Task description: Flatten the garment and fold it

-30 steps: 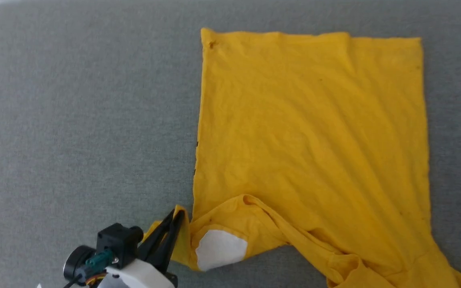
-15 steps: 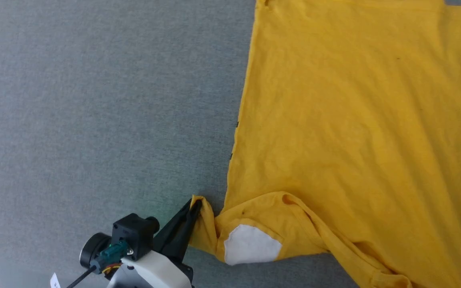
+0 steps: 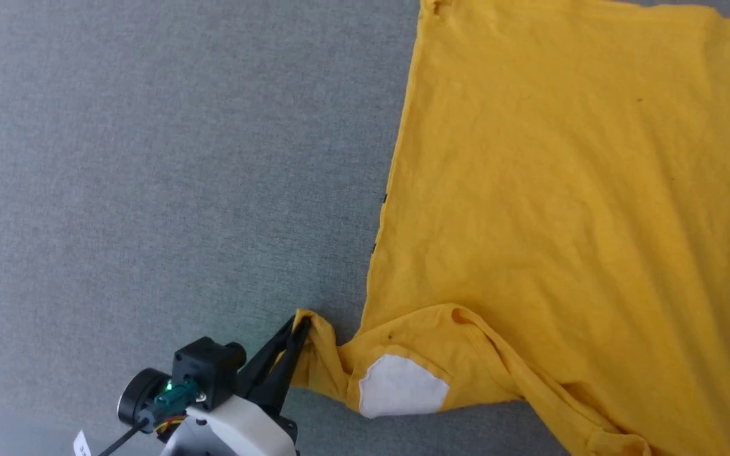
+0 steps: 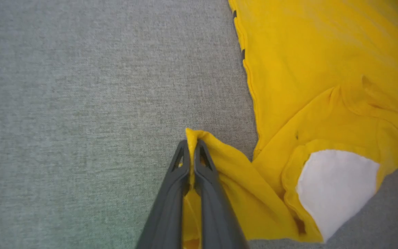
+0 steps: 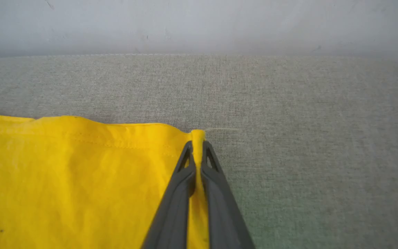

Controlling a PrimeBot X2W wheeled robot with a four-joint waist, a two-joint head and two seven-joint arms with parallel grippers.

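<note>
A desk (image 3: 149, 158) covered in grey cloth spreads across the head view. The yellow T-shirt (image 3: 561, 221) lies on its right part, mostly flat with soft creases and plain side up, its straight side edge running down the middle of the view. The left arm (image 3: 232, 434) enters at the bottom left, its pale wrist low with a black camera block on top, and reaches up and to the right toward the shirt's near corner. The left gripper (image 3: 298, 324) is clenched on a flap of yellow cloth there, stretched to a point away from the shirt's body; in the left wrist view its dark fingers (image 4: 171, 193) press together with fabric squeezed between them. In the right wrist view the right gripper (image 5: 197, 138) is clamped on a corner of the stitched hem, with the shirt to its left, bare grey cloth to its right and the desk's far edge beyond. A white patch (image 3: 403, 392) shows on a turned-over fold just beside the pinched flap. Small black marks (image 3: 383, 199) dot the shirt's side edge.
</note>
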